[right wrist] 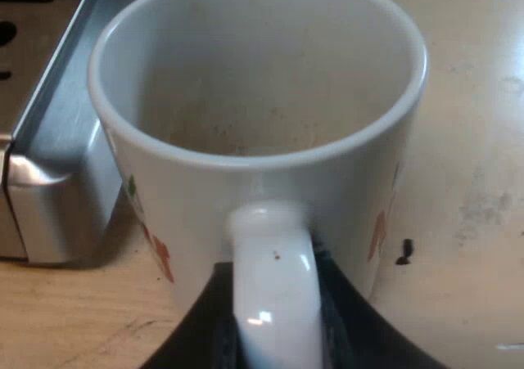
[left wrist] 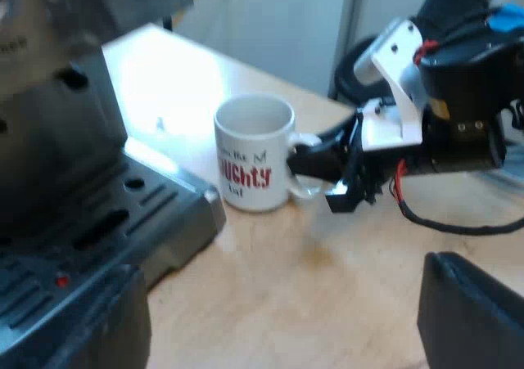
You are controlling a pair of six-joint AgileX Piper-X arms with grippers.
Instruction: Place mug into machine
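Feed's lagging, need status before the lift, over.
Left gripper open, above table. Right gripper shut on mug handle. It stands upright beside machine tray, not yet on it.

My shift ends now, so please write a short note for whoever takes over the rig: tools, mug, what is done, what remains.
Left tool: open, holding nothing, over the table by the drip tray of the machine.
Right tool: shut on the handle of the mug.
The mug stands upright and empty on the table, beside the tray's corner.
Done: handle grasped.
Left to do: lift the mug and set it on the drip tray.
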